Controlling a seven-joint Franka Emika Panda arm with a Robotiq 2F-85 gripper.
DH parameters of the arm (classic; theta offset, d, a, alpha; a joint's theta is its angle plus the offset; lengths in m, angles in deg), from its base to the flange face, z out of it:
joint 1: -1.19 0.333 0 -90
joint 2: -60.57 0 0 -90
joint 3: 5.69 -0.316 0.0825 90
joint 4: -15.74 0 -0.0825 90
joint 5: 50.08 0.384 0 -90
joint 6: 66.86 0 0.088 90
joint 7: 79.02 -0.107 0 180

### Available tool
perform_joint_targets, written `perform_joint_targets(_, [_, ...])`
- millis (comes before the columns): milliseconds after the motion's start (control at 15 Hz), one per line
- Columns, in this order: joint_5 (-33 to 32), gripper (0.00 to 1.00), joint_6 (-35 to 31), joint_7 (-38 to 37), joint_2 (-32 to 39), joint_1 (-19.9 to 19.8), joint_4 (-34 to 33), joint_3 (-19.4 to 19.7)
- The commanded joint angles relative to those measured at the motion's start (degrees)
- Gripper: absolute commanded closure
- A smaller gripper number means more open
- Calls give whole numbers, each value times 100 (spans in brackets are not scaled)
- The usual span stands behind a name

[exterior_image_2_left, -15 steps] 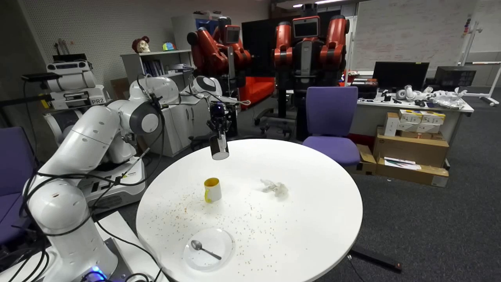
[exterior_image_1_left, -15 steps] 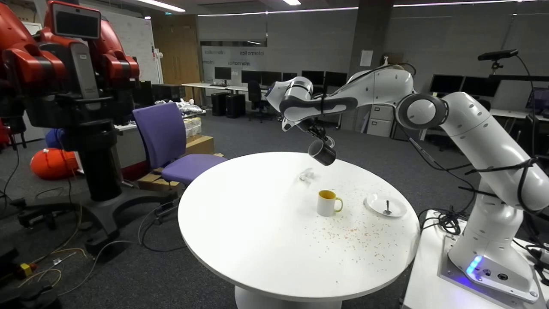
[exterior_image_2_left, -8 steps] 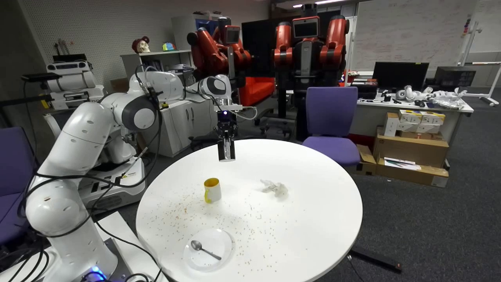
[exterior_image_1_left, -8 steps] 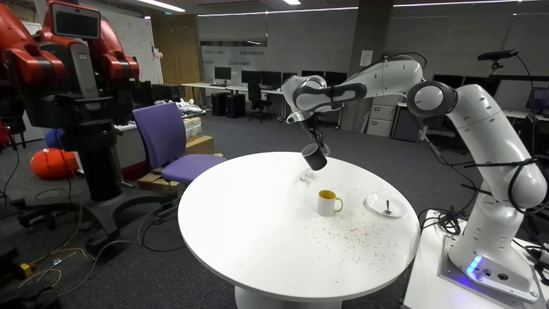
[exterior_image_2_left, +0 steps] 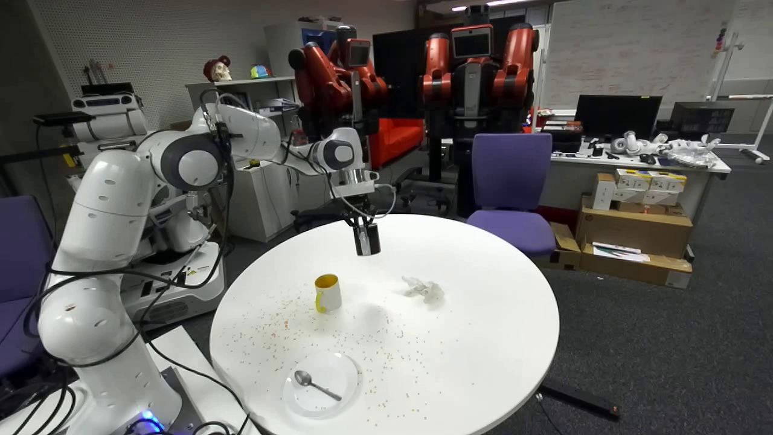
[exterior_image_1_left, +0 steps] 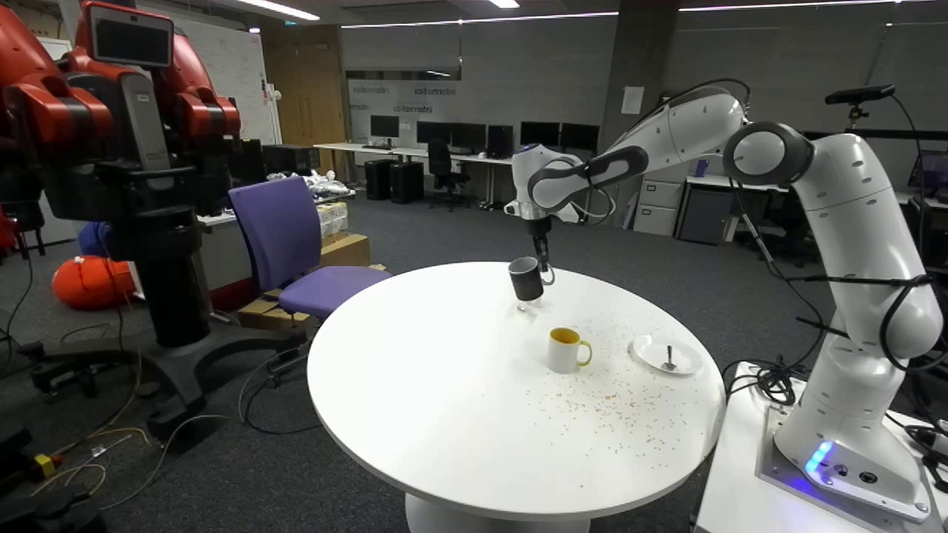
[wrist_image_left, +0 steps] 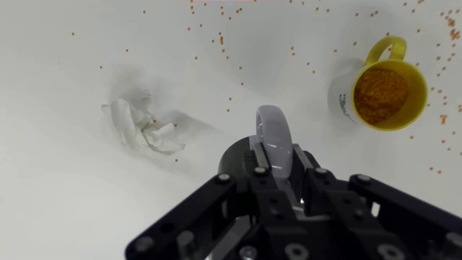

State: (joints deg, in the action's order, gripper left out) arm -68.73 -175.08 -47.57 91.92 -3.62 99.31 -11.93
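Note:
My gripper (wrist_image_left: 277, 153) is shut on the pale handle (wrist_image_left: 275, 133) of a dark mug. The dark mug (exterior_image_1_left: 526, 280) hangs above the round white table, slightly tilted, in both exterior views (exterior_image_2_left: 366, 240). Its inside is hidden in the wrist view, where the fingers cover much of it. A white mug (exterior_image_1_left: 563, 352) with a yellow inside and yellow handle stands upright nearby. Orange grains (wrist_image_left: 380, 95) partly fill it in the wrist view. A crumpled white tissue (wrist_image_left: 133, 126) lies on the table to the other side of the held mug.
Small orange grains are scattered over the white table (exterior_image_1_left: 429, 400). A white plate (exterior_image_2_left: 341, 371) with a metal spoon (exterior_image_2_left: 317, 385) lies near the arm's base. A purple chair (exterior_image_2_left: 512, 193) stands by the table's edge.
The dark mug has come lower and turned from strongly tilted to nearly upright. It moved with the gripper towards the tissue's side. The white mug, plate and tissue stayed put.

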Motion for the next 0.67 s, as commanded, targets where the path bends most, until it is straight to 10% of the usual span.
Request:
perform_joint_targets(0, [78,95,-1379,-890,-747,64,1405,281])
perform_joint_targets(600, [-133,95,-4832,-3367,-1506,327,4130,1084])
